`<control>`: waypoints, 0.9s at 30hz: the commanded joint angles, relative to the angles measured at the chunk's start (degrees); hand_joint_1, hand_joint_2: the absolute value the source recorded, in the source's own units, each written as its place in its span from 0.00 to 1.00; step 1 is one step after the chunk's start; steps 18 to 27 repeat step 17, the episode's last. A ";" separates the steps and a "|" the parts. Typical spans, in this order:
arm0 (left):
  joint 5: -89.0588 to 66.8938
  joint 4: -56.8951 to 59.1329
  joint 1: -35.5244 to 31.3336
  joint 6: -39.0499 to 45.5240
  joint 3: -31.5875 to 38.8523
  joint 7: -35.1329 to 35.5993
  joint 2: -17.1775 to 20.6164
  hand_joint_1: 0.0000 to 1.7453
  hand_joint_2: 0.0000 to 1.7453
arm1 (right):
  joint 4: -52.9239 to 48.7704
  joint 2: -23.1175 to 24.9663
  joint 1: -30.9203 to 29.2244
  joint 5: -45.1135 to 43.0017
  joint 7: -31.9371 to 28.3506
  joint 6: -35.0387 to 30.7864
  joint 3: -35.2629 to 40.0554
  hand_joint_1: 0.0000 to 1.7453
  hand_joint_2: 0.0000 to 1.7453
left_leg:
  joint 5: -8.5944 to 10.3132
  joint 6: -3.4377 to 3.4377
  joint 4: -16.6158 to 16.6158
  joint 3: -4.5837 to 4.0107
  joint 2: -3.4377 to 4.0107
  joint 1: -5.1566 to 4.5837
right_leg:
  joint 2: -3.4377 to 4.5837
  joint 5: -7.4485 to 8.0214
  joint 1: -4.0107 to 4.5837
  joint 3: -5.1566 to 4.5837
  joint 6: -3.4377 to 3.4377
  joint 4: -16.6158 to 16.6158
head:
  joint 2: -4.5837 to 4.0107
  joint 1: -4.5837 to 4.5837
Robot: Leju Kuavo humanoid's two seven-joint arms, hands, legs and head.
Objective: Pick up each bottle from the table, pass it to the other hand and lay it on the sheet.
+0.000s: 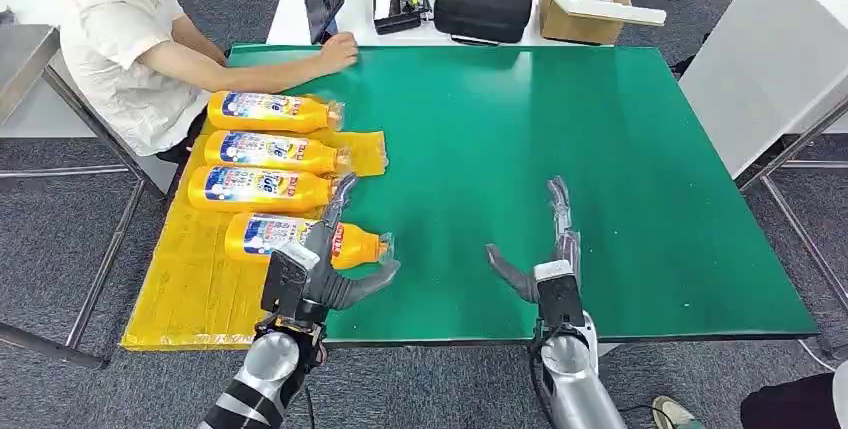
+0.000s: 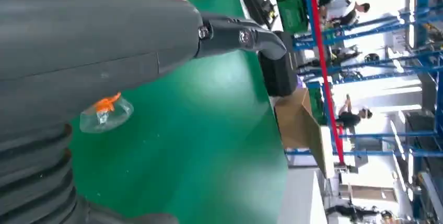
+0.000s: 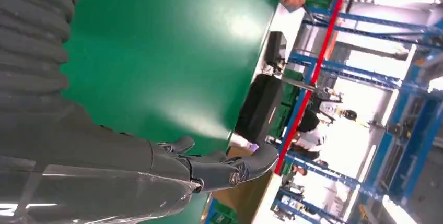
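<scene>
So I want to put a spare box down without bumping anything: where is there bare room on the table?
The green table is bare from the right hand out to its right edge, and across the middle up to the far edge. The yellow sheet is free only in its near strip. It is crowded at the left: four bottles, the left hand, a person's hand.

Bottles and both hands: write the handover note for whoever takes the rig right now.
Left hand: open, holding nothing, fingers spread above the nearest bottle.
Right hand: open, holding nothing, over bare green table.
Bottles: four orange ones lie side by side on the yellow sheet at the table's left side, caps toward the middle of the table.
Done: all four visible bottles are on the sheet.
Left: no bottle seen off the sheet; wait for more bottles, if any.
A person's hand rests on the far edge of the table.
</scene>
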 commanded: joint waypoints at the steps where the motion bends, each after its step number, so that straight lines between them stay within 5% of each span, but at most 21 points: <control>1: 0.74 4.31 -1.47 -0.11 1.32 0.11 -0.93 0.00 1.00 | -1.21 0.07 0.07 -0.47 -0.07 -0.08 0.57 0.00 1.00 | -0.11 -0.03 0.00 0.21 0.09 0.07 | 0.01 -0.08 0.11 0.23 -0.22 -0.04 | 0.00 0.00; 16: 9.08 7.77 -3.17 5.97 -0.47 0.85 -1.10 0.00 1.00 | -1.86 -0.01 1.79 -2.12 -0.07 -7.04 10.42 0.00 1.00 | -0.09 -0.03 0.00 0.19 0.09 0.07 | 0.02 -0.06 0.10 0.19 -0.19 -0.05 | 0.00 0.00; 27: 9.28 7.79 -3.11 6.26 -0.34 0.88 -1.08 0.00 1.00 | -1.91 0.01 1.92 -2.31 -0.07 -7.32 10.58 0.00 1.00 | -0.16 -0.04 0.01 0.31 0.16 0.12 | 0.06 -0.11 0.16 0.31 -0.28 -0.06 | 0.00 0.00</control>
